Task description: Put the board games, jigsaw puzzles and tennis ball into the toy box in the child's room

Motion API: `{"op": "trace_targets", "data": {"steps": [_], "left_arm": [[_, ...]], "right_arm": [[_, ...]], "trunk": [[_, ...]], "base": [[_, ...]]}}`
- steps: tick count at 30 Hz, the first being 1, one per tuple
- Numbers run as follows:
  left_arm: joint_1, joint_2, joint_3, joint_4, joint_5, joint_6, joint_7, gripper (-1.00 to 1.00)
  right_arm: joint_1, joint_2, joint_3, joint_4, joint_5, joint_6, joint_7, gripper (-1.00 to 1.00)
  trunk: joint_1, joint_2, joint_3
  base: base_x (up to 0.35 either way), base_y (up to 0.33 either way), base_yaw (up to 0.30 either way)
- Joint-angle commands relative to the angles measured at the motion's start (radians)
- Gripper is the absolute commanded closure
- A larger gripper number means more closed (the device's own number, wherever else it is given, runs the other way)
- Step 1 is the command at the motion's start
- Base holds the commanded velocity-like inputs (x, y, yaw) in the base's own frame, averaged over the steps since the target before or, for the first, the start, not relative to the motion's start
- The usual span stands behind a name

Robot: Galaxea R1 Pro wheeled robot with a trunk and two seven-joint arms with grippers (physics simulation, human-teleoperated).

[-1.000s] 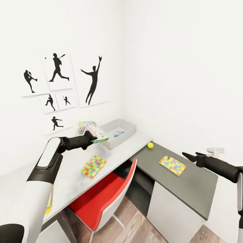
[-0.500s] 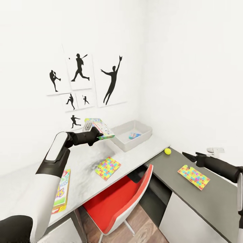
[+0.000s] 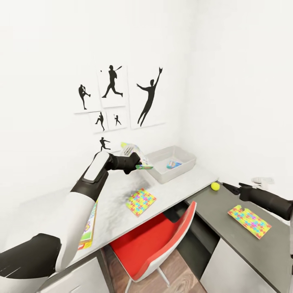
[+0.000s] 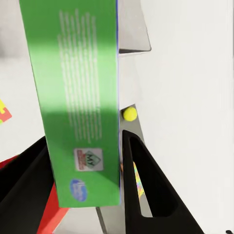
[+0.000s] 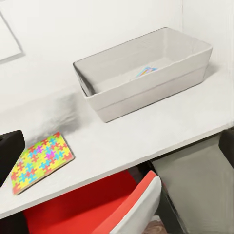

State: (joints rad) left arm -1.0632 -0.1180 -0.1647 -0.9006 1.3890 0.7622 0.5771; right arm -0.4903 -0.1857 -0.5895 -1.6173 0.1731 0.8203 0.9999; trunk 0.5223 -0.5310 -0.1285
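My left gripper (image 3: 131, 161) is shut on a board game (image 3: 137, 157), a flat box with a green back (image 4: 78, 97), held tilted in the air just left of the toy box (image 3: 162, 177). The toy box stands on the pale table top (image 3: 114, 203) with a small colourful item (image 3: 173, 164) inside. One jigsaw puzzle (image 3: 141, 201) lies on the pale top, another (image 3: 249, 221) on the dark lower section near the tennis ball (image 3: 215, 186). A yellow-green board game (image 3: 87, 228) lies at the table's left. My right gripper (image 3: 226, 186) hovers open over the dark section.
A red chair (image 3: 162, 240) is tucked under the table between the two sections. Black silhouette pictures (image 3: 150, 97) hang on the white wall behind. The right wrist view shows the toy box (image 5: 141, 95), the puzzle (image 5: 41, 161) and the chair (image 5: 97, 209).
The head view has swung left, so everything has slid right. My left gripper still holds its board game beside the toy box.
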Motion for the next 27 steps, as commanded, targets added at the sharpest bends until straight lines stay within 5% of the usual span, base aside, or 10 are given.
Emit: {"op": "trace_targets", "data": {"steps": [1,20,27], "left_arm": [[-0.001,-0.001,-0.001,0.000,0.007,-0.001,0.010,1.00],[0.004,0.006,0.002,0.004,0.016,0.001,0.006,1.00],[0.005,0.006,0.002,0.005,0.016,0.000,0.006,1.00]], "right_arm": [[-0.001,-0.002,-0.005,-0.001,0.009,0.005,0.010,-1.00],[0.003,-0.011,-0.015,-0.001,0.009,0.002,0.011,-1.00],[0.004,-0.010,-0.015,-0.001,0.009,-0.001,0.010,-1.00]], "trunk": [[0.000,-0.002,-0.002],[0.000,-0.002,-0.002],[0.000,-0.002,-0.002]], "base": [[0.016,-0.011,0.017],[0.274,-0.125,0.003],[0.339,-0.039,0.200]]}}
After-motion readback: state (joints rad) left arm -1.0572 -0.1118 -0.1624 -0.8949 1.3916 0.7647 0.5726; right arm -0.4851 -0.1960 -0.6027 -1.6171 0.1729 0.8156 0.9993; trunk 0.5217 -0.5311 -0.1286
